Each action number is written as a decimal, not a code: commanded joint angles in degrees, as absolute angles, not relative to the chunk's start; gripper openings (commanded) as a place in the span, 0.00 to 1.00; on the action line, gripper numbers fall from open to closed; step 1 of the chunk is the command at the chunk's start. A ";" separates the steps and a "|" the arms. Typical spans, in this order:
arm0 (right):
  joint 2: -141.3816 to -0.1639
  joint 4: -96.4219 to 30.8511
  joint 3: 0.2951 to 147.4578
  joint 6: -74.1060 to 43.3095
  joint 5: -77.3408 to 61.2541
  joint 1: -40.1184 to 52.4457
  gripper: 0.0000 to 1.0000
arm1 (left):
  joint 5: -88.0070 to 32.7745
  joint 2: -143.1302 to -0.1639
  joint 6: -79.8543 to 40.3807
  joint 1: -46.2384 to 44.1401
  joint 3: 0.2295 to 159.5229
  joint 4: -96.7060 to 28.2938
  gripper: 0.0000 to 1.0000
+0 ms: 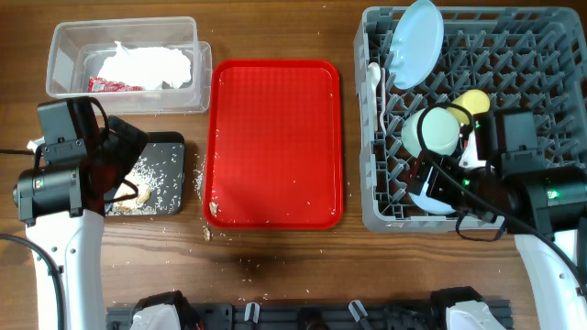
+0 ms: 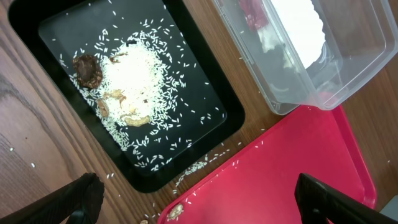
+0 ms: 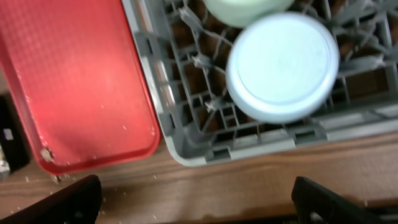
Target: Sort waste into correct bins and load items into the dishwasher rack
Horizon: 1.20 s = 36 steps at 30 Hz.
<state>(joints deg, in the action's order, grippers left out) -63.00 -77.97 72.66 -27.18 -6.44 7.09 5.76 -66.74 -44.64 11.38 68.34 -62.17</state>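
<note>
The clear tub [image 1: 69,55] holds white napkins [image 1: 147,66] and a red wrapper [image 1: 112,85]. The black tray [image 1: 170,142] holds rice and brown scraps [image 2: 134,71]. The grey rack [image 1: 385,220] holds an upright pale blue plate [image 1: 415,41], a mint-green bowl [image 1: 431,131], a yellow cup [image 1: 473,101], a white spoon [image 1: 374,78] and an upturned light blue bowl [image 3: 283,65]. I cannot make out the fork. My left gripper [image 2: 199,199] is open and empty above the black tray. My right gripper [image 3: 199,199] is open and empty above the rack.
A flat red tray [image 1: 275,137] lies between the black tray and the rack, with a crumb [image 2: 176,211] at its front left corner. Rice grains are scattered on the wood around the black tray. A small scrap [image 1: 207,233] lies on the table before the red tray.
</note>
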 commanded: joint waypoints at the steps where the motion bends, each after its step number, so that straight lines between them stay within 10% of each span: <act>1: -63.29 -75.72 72.62 -26.94 -7.42 7.31 1.00 | 5.87 -66.54 -43.81 11.70 68.69 -62.22 1.00; 12: -51.96 -53.25 54.68 -21.12 -11.60 8.32 1.00 | 5.87 -66.54 -43.81 11.70 68.69 -62.22 1.00; 21: -29.45 -8.99 19.33 -20.84 -25.30 8.29 1.00 | 5.87 -66.54 -43.81 11.70 68.69 -62.22 1.00; 36: -10.70 7.31 0.84 -21.02 -19.29 7.73 1.00 | 5.87 -66.54 -43.81 11.70 68.69 -62.22 1.00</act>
